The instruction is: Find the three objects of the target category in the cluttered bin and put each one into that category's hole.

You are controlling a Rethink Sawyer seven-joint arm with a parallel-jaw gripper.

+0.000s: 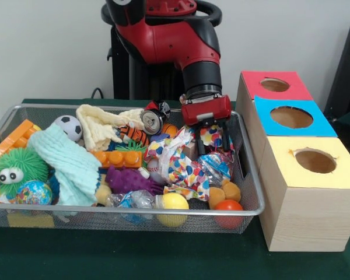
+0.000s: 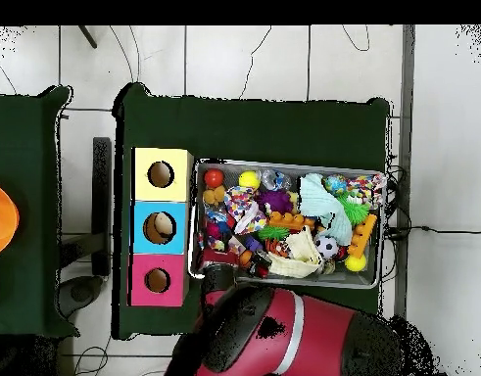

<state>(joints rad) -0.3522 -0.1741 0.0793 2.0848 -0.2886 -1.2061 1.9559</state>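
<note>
the cluttered bin (image 1: 254, 195) holds my tool (image 1: 213, 149), lowered into the clutter beside a crushed bottle (image 1: 217, 165); i cannot tell its grip state.

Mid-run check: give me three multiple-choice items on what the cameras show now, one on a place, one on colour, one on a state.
1. Where is the gripper?
A. Over the yellow-topped box
B. Down inside the silver wire-mesh bin, at the end nearest the boxes
C. Drawn back out of sight

2. Which colours top the three wooden boxes with round holes?
A. Red, blue, yellow
B. Green, blue, white
C. Red, orange, black

3. What lies along the bin's front edge?
A. A crushed clear plastic bottle with a blue label
B. A folded newspaper
C. Nothing

Key: 1 B, the arm descends into the clutter there; 2 A, seen in both views; 3 A, it sits beside the yellow ball.
</note>
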